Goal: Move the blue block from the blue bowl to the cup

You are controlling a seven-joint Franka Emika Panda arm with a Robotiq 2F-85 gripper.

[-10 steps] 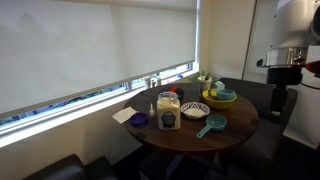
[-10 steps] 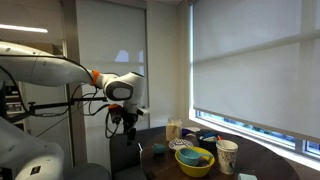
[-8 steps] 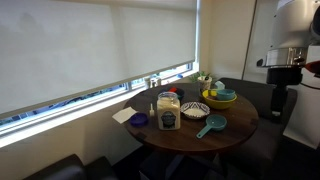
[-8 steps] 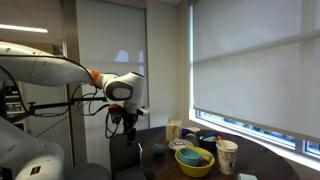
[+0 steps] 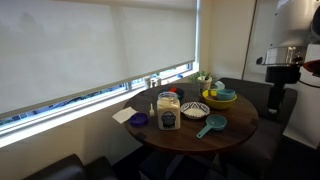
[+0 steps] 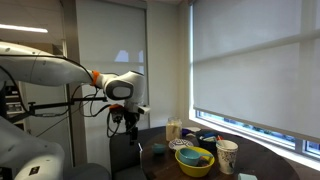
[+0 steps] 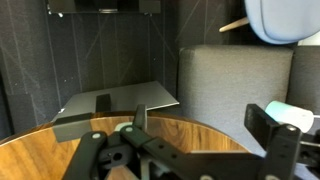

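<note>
Off the table's edge, the gripper (image 6: 128, 124) hangs with jaws wide and nothing in them.

The blue bowl (image 5: 220, 99) sits at the table (image 5: 235, 128) edge nearest the arm, and the cup (image 5: 204, 82) stands just beyond it toward the window-side edge. The blue block should be inside the bowl, but it is too small to make out from here. I'd judge it light, stiff and not fragile, with flat sides. It is best pinched from above across two opposite faces, keeping the fingers off the bowl's wall, since the bowl looks likely to slide if nudged. Compared with a moment ago nothing differs: the arm, the open jaws and the tableware all sit as they did.
</note>
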